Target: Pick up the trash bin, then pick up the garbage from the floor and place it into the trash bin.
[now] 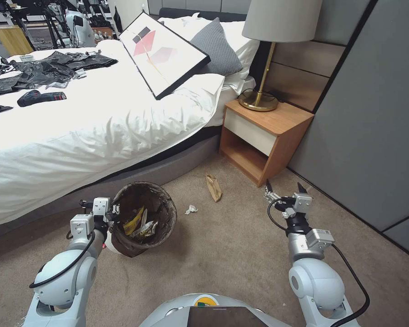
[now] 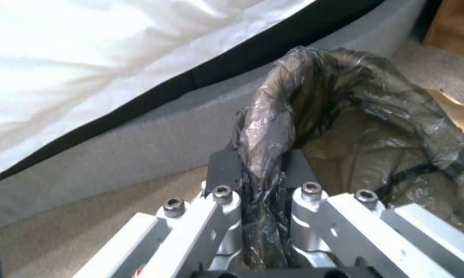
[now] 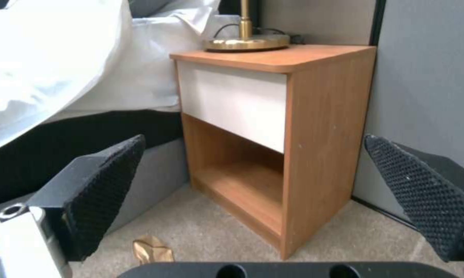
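Note:
The trash bin (image 1: 143, 218), a white bucket with a dark liner bag, is tilted at the lower left with yellow wrappers inside. My left gripper (image 1: 116, 210) is shut on its bagged rim (image 2: 265, 154), fingers pinching the liner. A tan paper piece (image 1: 213, 187) lies on the carpet floor (image 1: 231, 254) in front of the nightstand, its end (image 3: 152, 249) showing in the right wrist view. A crumpled white tissue (image 1: 191, 209) lies between it and the bin. My right gripper (image 1: 285, 188) hovers open, empty, to the right of the tan piece, facing the nightstand.
A bed (image 1: 100, 122) with white bedding, black bags and a framed picture (image 1: 166, 52) fills the left. A wooden nightstand (image 1: 263, 136) with a brass lamp (image 1: 261, 59) stands ahead. A grey wall panel (image 1: 372, 113) borders the right. Open carpet lies between my arms.

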`<state>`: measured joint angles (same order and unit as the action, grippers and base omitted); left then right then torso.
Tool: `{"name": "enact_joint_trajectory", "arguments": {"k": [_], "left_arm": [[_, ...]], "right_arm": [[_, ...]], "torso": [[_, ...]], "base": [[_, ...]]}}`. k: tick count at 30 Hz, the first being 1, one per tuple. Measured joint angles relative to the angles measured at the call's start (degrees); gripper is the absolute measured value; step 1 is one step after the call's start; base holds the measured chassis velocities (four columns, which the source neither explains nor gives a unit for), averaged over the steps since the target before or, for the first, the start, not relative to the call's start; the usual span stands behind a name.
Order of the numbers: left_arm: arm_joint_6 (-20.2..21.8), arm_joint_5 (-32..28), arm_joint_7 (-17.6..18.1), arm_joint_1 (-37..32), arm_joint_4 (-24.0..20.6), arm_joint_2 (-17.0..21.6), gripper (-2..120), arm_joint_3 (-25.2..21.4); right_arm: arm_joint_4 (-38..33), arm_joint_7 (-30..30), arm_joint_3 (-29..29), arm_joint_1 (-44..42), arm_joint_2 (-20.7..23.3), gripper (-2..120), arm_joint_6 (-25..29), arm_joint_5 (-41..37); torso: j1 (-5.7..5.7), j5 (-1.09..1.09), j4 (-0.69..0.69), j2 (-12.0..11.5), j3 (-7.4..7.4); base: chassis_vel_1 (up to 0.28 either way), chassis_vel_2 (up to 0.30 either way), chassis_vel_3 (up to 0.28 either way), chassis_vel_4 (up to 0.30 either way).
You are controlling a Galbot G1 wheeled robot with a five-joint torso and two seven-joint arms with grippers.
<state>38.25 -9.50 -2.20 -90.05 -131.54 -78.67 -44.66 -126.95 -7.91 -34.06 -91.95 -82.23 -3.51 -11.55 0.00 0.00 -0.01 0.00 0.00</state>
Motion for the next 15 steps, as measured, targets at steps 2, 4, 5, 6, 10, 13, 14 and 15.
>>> {"name": "enact_joint_trajectory", "arguments": {"k": [2, 4, 5, 6, 10, 13, 14, 15], "left_arm": [[0.0, 0.0, 0.0, 0.01, 0.03, -0.02, 7, 0.0], [0.0, 0.0, 0.0, 0.05, 0.17, -0.03, 7, 0.0], [0.0, 0.0, 0.0, 0.05, 0.17, -0.03, 7, 0.0], [-0.01, 0.0, 0.0, 0.1, 0.29, -0.04, 7, -0.01], [-0.01, 0.0, -0.05, 0.16, 0.44, -0.05, 7, -0.05], [-0.04, 0.0, -0.04, 0.22, 0.63, -0.12, 7, -0.05], [-0.06, 0.0, -0.03, 0.23, 0.72, -0.14, 7, -0.05], [-0.09, 0.0, -0.03, 0.25, 0.82, -0.15, 7, -0.05]], "right_arm": [[0.02, 0.01, 0.0, 0.0, -0.01, 100, 0.01, 0.0], [0.2, 0.02, 0.01, 0.03, -0.03, 100, 0.03, 0.09], [0.2, 0.02, 0.01, 0.03, -0.03, 100, 0.03, 0.09], [0.29, 0.02, 0.01, 0.05, -0.03, 100, 0.1, 0.11], [0.47, 0.09, 0.02, 0.06, 0.0, 100, 0.11, 0.32], [0.65, 0.39, 0.04, 0.07, 0.0, 100, 0.32, 0.71], [0.66, 0.51, 0.05, -0.01, 0.02, 100, 0.3, 0.92], [0.65, 0.55, 0.06, -0.12, 0.05, 100, 0.27, 0.99]], "torso": [[0.0, 0.0, 0.01, 0.0, 0.0], [0.0, 0.0, 0.01, 0.0, 0.0], [0.0, 0.0, 0.01, 0.0, 0.0], [0.0, 0.0, 0.01, 0.0, 0.0], [0.0, 0.0, 0.01, 0.0, 0.0], [0.0, 0.0, 0.01, 0.0, 0.0], [0.0, 0.0, 0.01, 0.0, 0.0], [0.0, 0.0, 0.01, 0.0, 0.0]], "base": [[-0.057, 0.06, 0.063, -0.036], [-0.033, 0.03, 0.024, -0.026], [0.0, 0.0, 0.0, 0.0], [0.0, 0.0, 0.0, 0.0], [-0.015, 0.027, 0.012, -0.017], [0.0, 0.0, 0.0, 0.0], [0.0, 0.0, 0.0, 0.0], [0.0, 0.0, 0.0, 0.0]]}}
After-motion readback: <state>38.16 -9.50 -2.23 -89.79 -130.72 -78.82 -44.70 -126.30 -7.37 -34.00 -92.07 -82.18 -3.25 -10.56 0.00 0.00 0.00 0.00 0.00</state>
